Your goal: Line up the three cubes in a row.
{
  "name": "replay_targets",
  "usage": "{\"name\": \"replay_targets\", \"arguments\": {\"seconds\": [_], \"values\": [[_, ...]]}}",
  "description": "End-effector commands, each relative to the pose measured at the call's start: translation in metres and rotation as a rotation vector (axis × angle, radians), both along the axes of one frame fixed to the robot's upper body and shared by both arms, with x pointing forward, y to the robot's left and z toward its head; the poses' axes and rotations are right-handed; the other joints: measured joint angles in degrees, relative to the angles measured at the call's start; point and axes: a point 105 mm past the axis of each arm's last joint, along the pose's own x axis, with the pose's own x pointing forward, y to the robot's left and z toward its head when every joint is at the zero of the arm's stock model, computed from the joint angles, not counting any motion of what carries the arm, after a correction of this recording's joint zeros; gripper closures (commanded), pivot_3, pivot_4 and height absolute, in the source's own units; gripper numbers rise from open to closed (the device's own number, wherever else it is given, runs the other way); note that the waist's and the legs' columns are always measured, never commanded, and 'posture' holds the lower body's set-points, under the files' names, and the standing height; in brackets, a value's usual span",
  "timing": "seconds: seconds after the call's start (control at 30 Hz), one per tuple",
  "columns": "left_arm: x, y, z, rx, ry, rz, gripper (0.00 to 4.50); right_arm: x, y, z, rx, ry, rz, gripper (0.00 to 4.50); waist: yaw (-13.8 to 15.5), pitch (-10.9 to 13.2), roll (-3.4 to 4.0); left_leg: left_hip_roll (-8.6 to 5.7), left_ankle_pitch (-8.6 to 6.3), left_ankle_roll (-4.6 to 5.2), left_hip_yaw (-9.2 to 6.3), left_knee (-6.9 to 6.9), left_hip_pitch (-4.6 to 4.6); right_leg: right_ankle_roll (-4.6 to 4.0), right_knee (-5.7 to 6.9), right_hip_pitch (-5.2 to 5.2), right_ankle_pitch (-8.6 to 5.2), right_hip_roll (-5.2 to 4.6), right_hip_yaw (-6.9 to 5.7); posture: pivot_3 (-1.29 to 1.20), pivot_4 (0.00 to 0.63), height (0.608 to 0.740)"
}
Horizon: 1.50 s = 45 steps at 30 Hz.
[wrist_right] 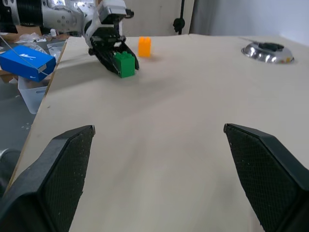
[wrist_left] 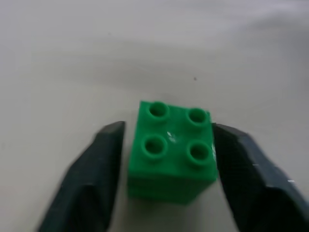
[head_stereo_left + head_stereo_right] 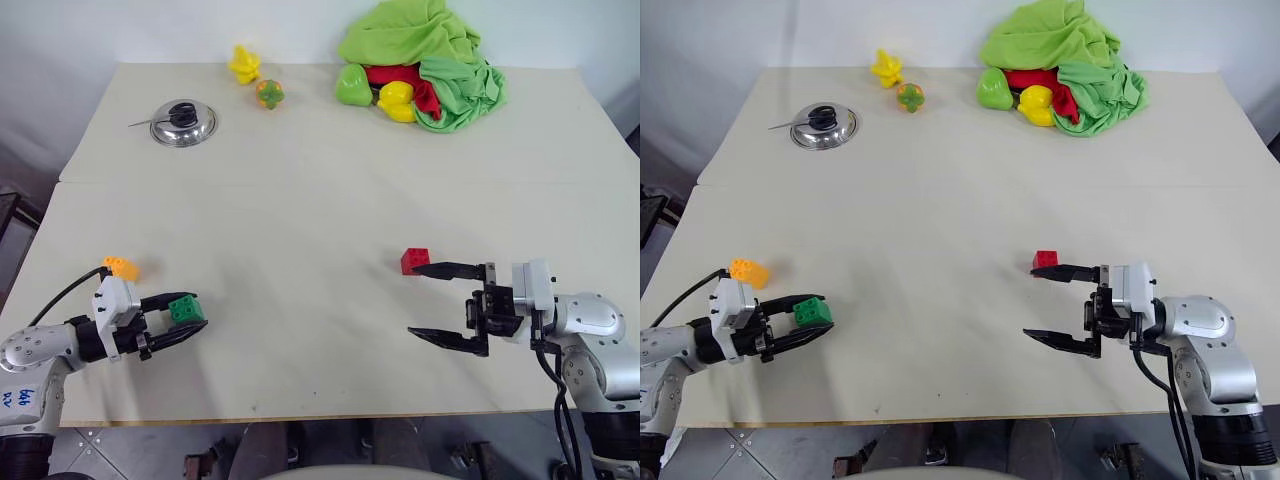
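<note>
Left pincer (image 3: 185, 323) around green cube (image 3: 184, 309), grip uncertain; right pincer (image 3: 432, 301) spread wide, empty.

Both arms are silver-grey with white wrist blocks; the left gripper (image 3: 185, 322) and right gripper (image 3: 432, 302) have black pointed fingers, with black cables trailing.

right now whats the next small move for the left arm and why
Probably finish closing on the green cube, then lift it slightly. The left end effector has a finger on each side of the cube, and a thin gap shows beside one of them. The orange-yellow cube sits just behind it, and the red cube lies far across the table by the open right end effector.
</note>
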Motion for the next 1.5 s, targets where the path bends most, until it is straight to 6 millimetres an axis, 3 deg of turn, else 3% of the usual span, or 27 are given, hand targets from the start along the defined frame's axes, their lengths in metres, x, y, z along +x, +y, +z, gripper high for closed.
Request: {"name": "replay_targets", "arguments": {"seconds": [0.03,0.13,0.3,0.47,0.57,0.7,0.93,1.23,1.33,1.5], "values": [[0.007,-0.017,0.023,-0.012,-0.042,-0.111,2.95,-0.003,-0.014,0.009,-0.024,-0.042,-0.043,0.0,0.33,0.0,0.0,-0.01,0.01,0.02,-0.02,0.01,0.0,0.0,0.0,0.02,0.0,-0.01,0.0,0.0,0.15,0.74],[0.021,-0.058,0.052,-0.038,-0.095,-0.265,2.95,-0.003,-0.029,0.01,-0.038,-0.042,-0.108,0.0,1.45,0.0,-0.03,-0.07,0.04,0.07,-0.08,0.06,-0.02,0.02,0.03,0.04,0.02,-0.05,0.02,0.0,0.15,0.74],[0.047,-0.133,0.077,-0.05,-0.118,-0.485,2.95,-0.004,-0.051,0.011,-0.042,-0.054,-0.223,0.0,2.0,-0.04,0.03,-0.22,0.06,0.12,-0.08,0.1,-0.01,0.08,0.1,0.1,0.05,-0.05,0.04,0.0,0.15,0.74],[0.069,-0.184,0.073,-0.026,-0.064,-0.572,2.95,-0.007,-0.063,0.013,-0.05,-0.064,-0.295,0.0,1.15,-0.04,0.01,-0.41,0.09,0.1,0.07,0.06,-0.02,0.16,-0.02,0.08,0.05,0.12,0.07,0.0,0.15,0.74],[0.09,-0.212,0.059,0.072,-0.046,-0.581,2.95,-0.013,-0.071,0.013,-0.055,-0.065,-0.338,0.0,1.57,-0.02,-0.03,-0.16,0.16,-0.08,0.09,0.06,-0.04,0.16,-0.16,0.08,0.05,0.42,0.1,0.0,0.15,0.74],[0.105,-0.22,0.04,0.173,-0.042,-0.563,2.95,-0.02,-0.078,0.013,-0.054,-0.066,-0.391,0.0,1.54,-0.02,-0.03,-0.02,0.23,-0.2,0.09,0.06,-0.03,0.16,-0.21,0.07,0.05,0.54,0.12,0.0,0.15,0.74],[0.112,-0.223,0.024,0.178,-0.033,-0.537,2.95,-0.026,-0.09,0.013,-0.016,-0.071,-0.469,0.0,1.68,-0.01,-0.04,0.01,0.23,-0.19,0.1,0.08,-0.04,0.16,-0.18,0.03,0.05,0.53,0.19,0.0,0.15,0.74],[0.128,-0.227,0.028,0.144,-0.094,-0.478,2.95,-0.031,-0.088,-0.002,0.076,-0.061,-0.47,0.0,1.7,-0.01,-0.04,0.0,0.26,-0.15,0.01,0.25,-0.03,0.18,-0.1,0.12,0.08,0.5,0.18,0.0,0.15,0.74],[0.129,-0.228,0.028,0.139,-0.101,-0.487,2.01,-0.031,-0.086,-0.01,0.067,-0.044,-0.464,0.0,1.61,-0.01,-0.04,0.0,0.26,-0.14,0.03,0.25,-0.03,0.19,-0.07,0.1,0.08,0.5,0.18,0.0,0.15,0.74],[0.12,-0.221,0.046,0.071,-0.137,-0.572,0.53,-0.025,-0.081,-0.008,0.084,-0.046,-0.432,0.0,1.5,-0.01,-0.04,0.01,0.26,-0.14,0.05,0.25,-0.09,0.18,-0.05,0.02,0.08,0.5,0.19,0.0,0.15,0.74]]}}
